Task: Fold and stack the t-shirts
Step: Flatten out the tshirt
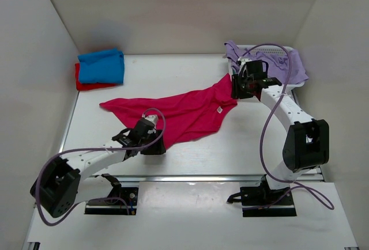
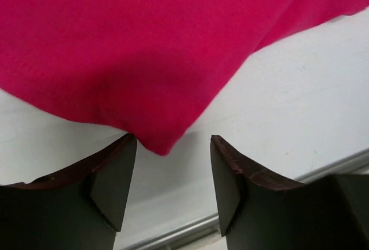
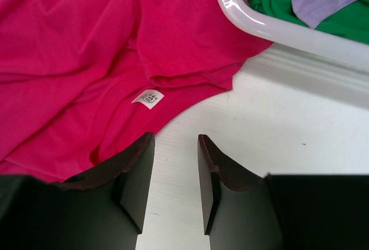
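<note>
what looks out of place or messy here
The crimson-pink t-shirt lies rumpled and unfolded, one end against the white basket, where a lilac garment hangs over the rim.

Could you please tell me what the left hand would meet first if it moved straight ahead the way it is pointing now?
Most likely the near corner of the crimson t-shirt, lying on the table just ahead of the open left hand; depth is hard to judge.
</note>
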